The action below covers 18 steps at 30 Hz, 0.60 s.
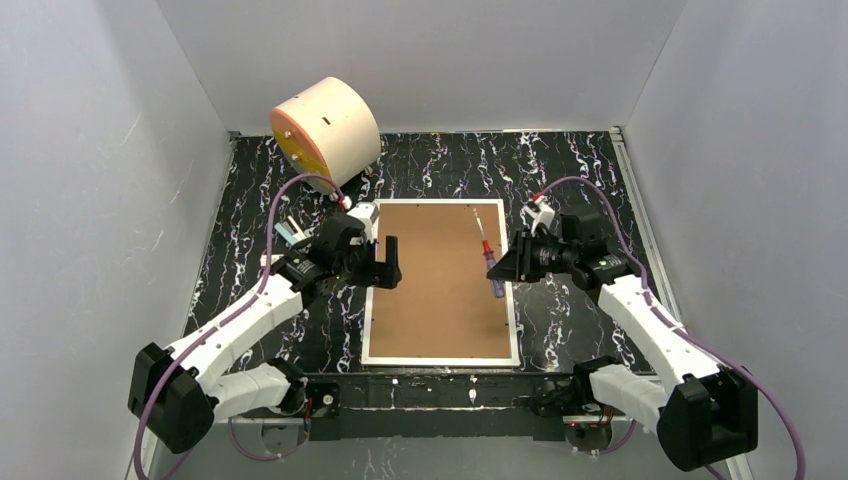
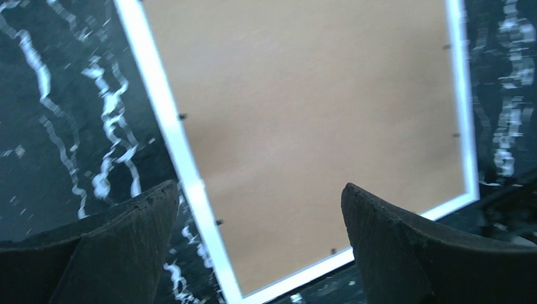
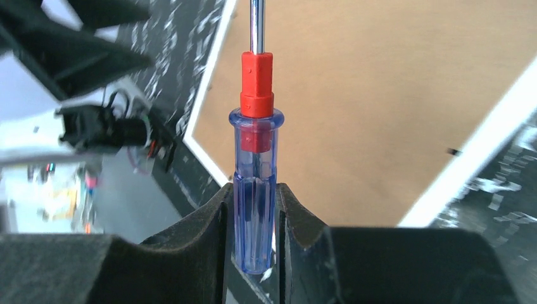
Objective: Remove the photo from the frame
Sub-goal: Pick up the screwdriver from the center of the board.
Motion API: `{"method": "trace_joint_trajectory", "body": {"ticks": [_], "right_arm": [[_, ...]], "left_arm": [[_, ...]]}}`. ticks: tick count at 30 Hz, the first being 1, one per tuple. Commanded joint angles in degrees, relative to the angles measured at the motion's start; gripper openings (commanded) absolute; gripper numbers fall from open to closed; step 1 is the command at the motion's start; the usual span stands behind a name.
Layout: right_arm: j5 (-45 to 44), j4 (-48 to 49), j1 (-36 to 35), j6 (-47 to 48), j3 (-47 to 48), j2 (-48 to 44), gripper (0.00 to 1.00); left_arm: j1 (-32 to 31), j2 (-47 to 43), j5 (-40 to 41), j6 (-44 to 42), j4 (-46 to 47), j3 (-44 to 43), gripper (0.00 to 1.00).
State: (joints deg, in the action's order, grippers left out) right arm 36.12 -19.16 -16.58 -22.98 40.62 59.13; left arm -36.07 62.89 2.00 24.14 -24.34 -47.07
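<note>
From above, the frame is lying face-down mid-tabletop, the photo hiding beneath. Left wrist: the left jaws are gaping wide, empty, over its edge. Right wrist: the right jaws are pinching a screwdriver, risking a slip off a tab that gouges the backing.

My left arm: bent at the elbow, reaching inward, wrist tipped down.
My left fingers: spread wide, gripping nothing.
My right arm: bent at the elbow, reaching inward.
My right fingers: pinched on a screwdriver handle.
</note>
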Motion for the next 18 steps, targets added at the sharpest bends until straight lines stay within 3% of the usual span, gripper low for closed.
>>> {"method": "trace_joint_trajectory", "body": {"ticks": [1,9,12,18], "right_arm": [[10.1,5.3,-4.7,1.5,0.1,-1.7,0.01],[24.8,7.8,-6.3,1.3,-1.0,-2.2,0.01],[31.5,14.6,-6.4,-4.6,-2.9,-1.3,0.01],[35.7,22.1,-6.8,-10.7,-4.0,-0.3,0.01]], "left_arm": [[0.9,0.6,-10.5,0.6,6.1,-4.2,0.98],[5.8,0.4,-26.3,4.4,15.9,-3.1,0.98],[7.2,-1.0,-33.7,5.4,23.6,-0.6,0.98],[9.8,0.7,-49.6,14.9,46.4,4.1,0.99]]}}
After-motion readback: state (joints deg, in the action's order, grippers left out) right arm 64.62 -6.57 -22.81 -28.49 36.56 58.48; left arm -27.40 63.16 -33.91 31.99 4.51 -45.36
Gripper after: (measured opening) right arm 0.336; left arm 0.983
